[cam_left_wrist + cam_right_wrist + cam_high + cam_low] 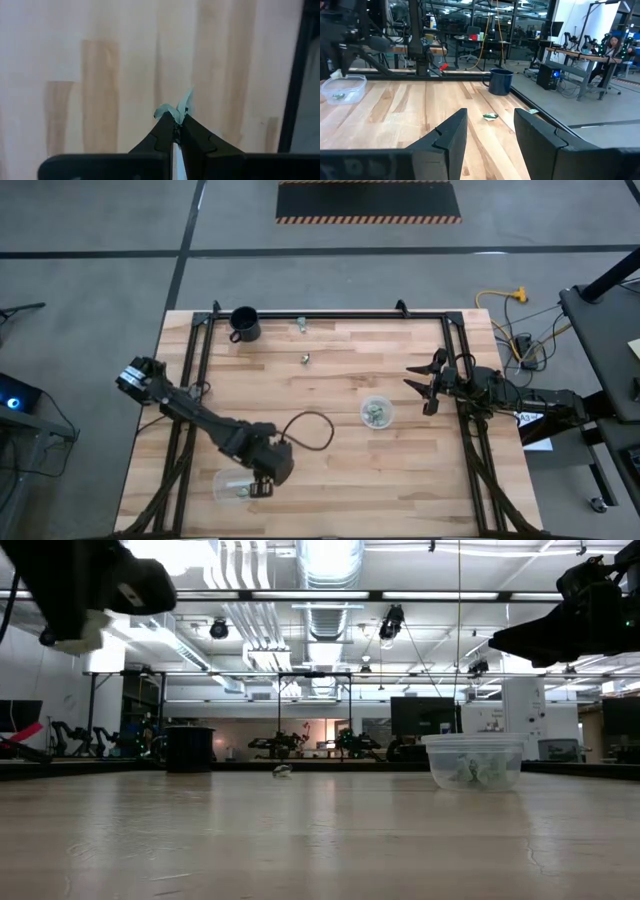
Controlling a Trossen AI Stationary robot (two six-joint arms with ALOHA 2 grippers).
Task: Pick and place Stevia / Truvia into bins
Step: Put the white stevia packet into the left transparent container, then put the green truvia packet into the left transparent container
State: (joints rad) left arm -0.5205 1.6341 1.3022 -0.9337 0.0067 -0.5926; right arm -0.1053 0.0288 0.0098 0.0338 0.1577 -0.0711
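Here the left gripper (176, 131), pinched shut on a pale green packet (181, 106), hangs just over the rectangular tub (232, 486) at the table's near edge; the right gripper (428, 387) waits empty, fingers apart, beside the round cup (377, 413).

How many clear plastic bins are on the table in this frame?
2. The round bin sits right of centre, with packets inside. The rectangular tub is at the near left edge, beside the left end effector. None seem hidden.
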